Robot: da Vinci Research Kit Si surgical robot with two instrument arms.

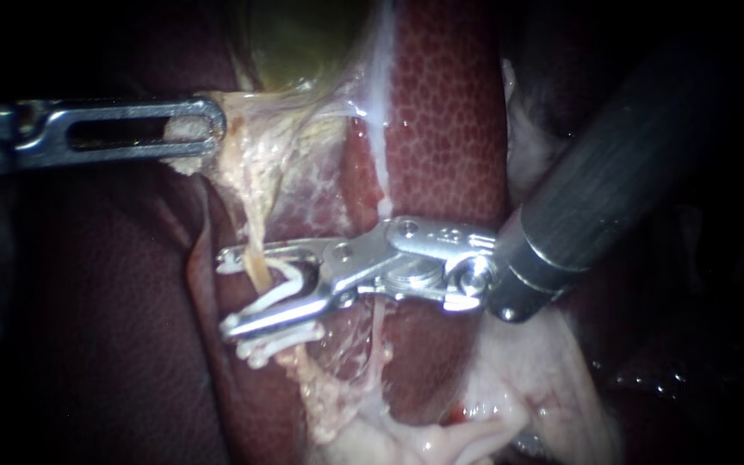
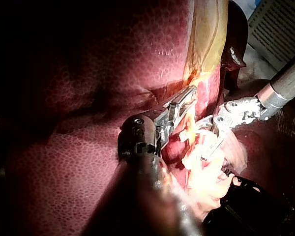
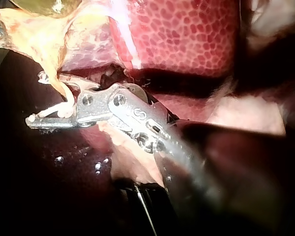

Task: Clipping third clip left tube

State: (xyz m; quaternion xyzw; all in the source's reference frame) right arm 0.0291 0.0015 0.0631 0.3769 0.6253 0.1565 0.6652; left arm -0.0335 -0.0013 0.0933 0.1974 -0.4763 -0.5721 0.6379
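My right instrument [image 1: 227, 291] comes in from the upper right. Its jaws stand open around the thin pale left tube [image 1: 257, 258], with a white clip [image 1: 290, 284] loaded between them. The tube crosses the gap near the jaw tips. Just beyond the lower jaw, white clips [image 1: 269, 347] sit on the same tube. The right wrist view shows the same open jaws [image 3: 44, 98] straddling the tube [image 3: 59, 84]. My left instrument [image 1: 208, 129] is shut on pale tissue at the gallbladder's [image 1: 303, 43] neck, holding it toward the left. This grip also shows in the left wrist view [image 2: 182, 104].
Red mottled liver [image 1: 449, 112] lies behind the tubes. A second thin strand, the right tube [image 1: 378, 323], runs under the right instrument's wrist. Pale fatty tissue [image 1: 510, 405] fills the lower right. The dark shaft [image 1: 630, 164] crosses the upper right.
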